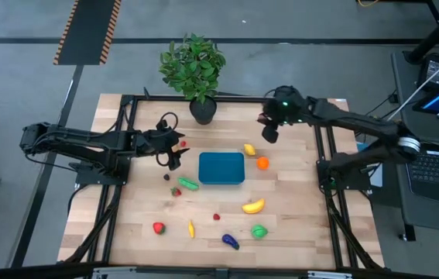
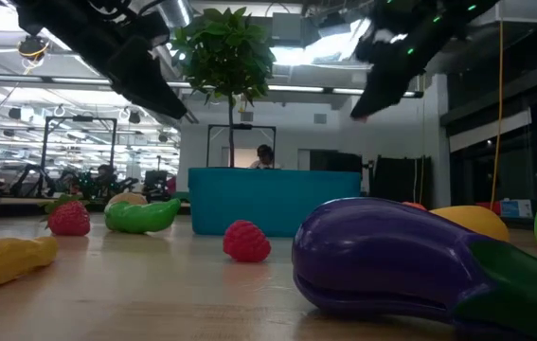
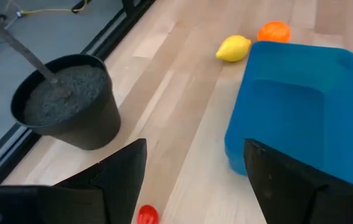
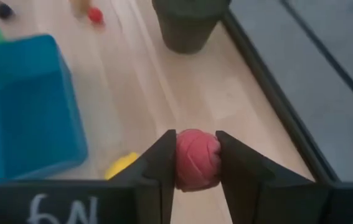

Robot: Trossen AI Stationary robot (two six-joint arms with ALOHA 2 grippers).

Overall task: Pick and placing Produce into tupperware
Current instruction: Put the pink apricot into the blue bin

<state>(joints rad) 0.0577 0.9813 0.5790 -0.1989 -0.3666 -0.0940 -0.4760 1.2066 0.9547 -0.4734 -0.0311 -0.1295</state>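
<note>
The teal-blue tupperware (image 1: 221,167) stands on its base at the table's middle; it also shows in the low view (image 2: 273,199). Small toy produce lies around it: a lemon (image 1: 249,149), an orange (image 1: 262,163), a green pod (image 1: 187,184), a banana (image 1: 253,206) and an eggplant (image 1: 230,242). My right gripper (image 1: 269,133) is above the table, to the far right of the tupperware, shut on a pink-red round toy fruit (image 4: 196,158). My left gripper (image 1: 171,151) is open and empty to the left of the tupperware, with a small red fruit (image 3: 147,214) lying between its fingers' lines. My right gripper pinches the pink-red round fruit by its two opposite sides (image 4: 180,160) between its two fingers. The fingers slant down from above. The fruit is lifted clear of the table.
A potted green plant (image 1: 194,66) in a dark pot (image 3: 70,99) stands at the far edge, between the two grippers. More produce lies toward the near edge: a strawberry (image 1: 158,228), a green fruit (image 1: 258,231) and a small red berry (image 1: 216,217).
</note>
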